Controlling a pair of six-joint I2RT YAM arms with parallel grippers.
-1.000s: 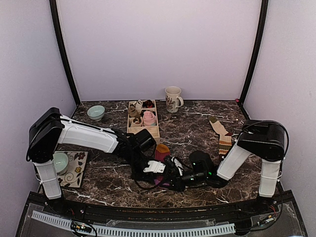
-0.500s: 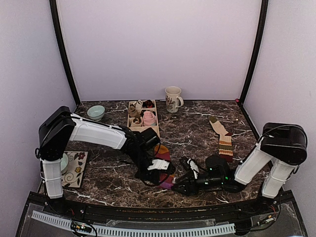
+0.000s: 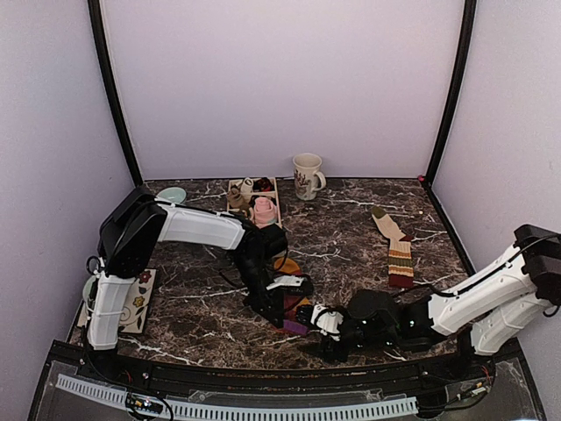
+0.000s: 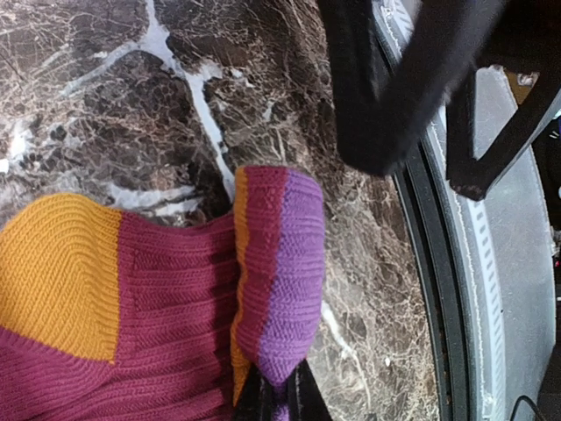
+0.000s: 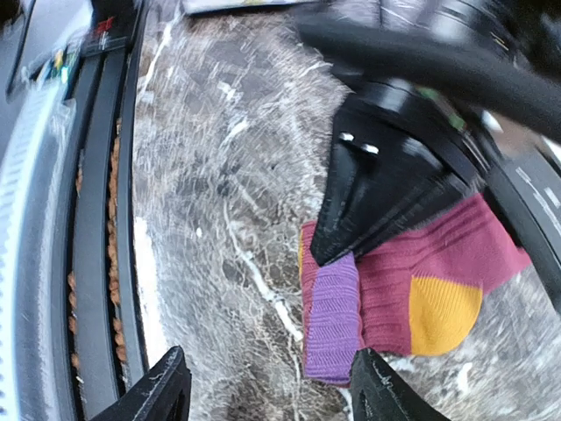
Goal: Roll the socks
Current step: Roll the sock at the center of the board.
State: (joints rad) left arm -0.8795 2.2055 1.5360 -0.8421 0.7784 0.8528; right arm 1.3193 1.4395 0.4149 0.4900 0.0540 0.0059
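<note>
At the back of your marble bench [image 3: 342,224] stands a patterned mug [image 3: 307,176], right of a wooden box [image 3: 230,189] holding a pink bundle [image 3: 263,210]. A pale green bowl [image 3: 172,195] sits further left.

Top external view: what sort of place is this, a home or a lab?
Likely a staged robot test cell, not a home: plain walls box in a marble-patterned table, and props such as a mug and a wooden tray sit on it.

Near striped sock [image 4: 131,289], maroon and orange, sits front-centre on my counter [image 3: 342,219], purple end curled in the left pincer [image 4: 279,396]; far striped sock [image 3: 400,261] lies flat right, with a beige foot [image 3: 384,222].
</note>
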